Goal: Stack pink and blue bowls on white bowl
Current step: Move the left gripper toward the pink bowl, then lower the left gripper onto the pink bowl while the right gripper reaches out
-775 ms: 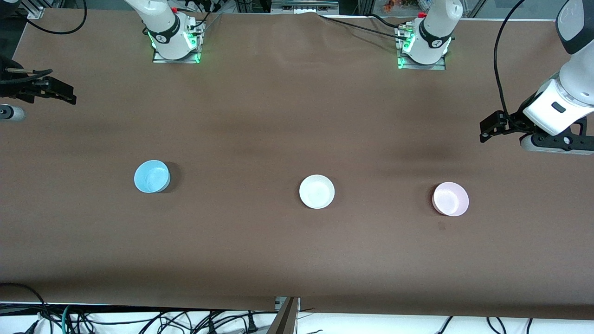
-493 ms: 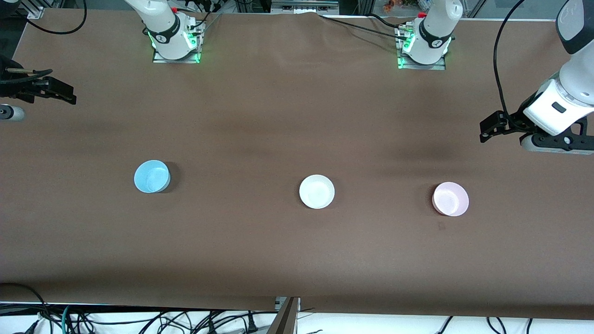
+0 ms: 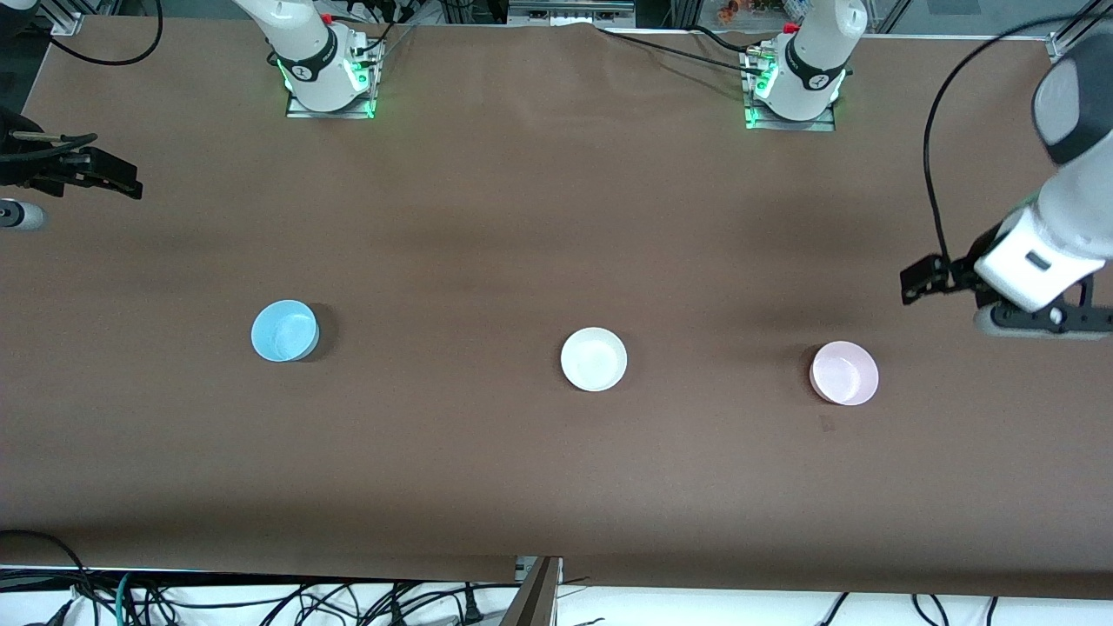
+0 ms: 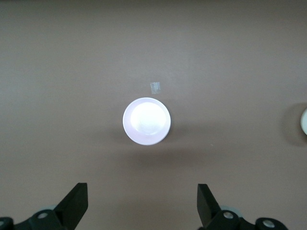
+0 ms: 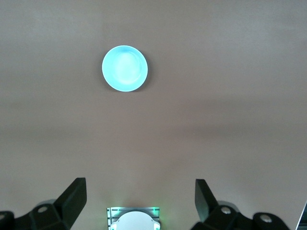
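Hovering at the right arm's end of the table [image 3: 522, 217]: right gripper [image 3: 109, 178], up in the air over the bare brown cover, jaws spread wide and holding nothing, fingers [image 5: 72, 199] well apart in the right wrist view. Sitting upright on the table toward that same end: blue bowl [image 3: 284, 330], alone, touching nothing, seen again from the right wrist [image 5: 124, 67]. Resting mid-table, between the other two and well apart from each: white bowl [image 3: 594, 359], upright, nothing stacked in it, only its edge caught in the left wrist view [image 4: 303, 121]. Standing toward the left arm's end, roughly in line with the white one: pink bowl [image 3: 844, 373], upright, likewise alone, shown whole from the left wrist [image 4: 146, 121]. Lying just beside the pink bowl, slightly nearer the front camera: small pale scrap [image 3: 826, 423] on the cover, also in the left wrist view [image 4: 155, 87]. Hanging over the table at the left arm's end, close by the pink bowl but not over it: left gripper [image 3: 917, 280], jaws released and wide, fingers [image 4: 76, 203] far apart, gripping nothing.
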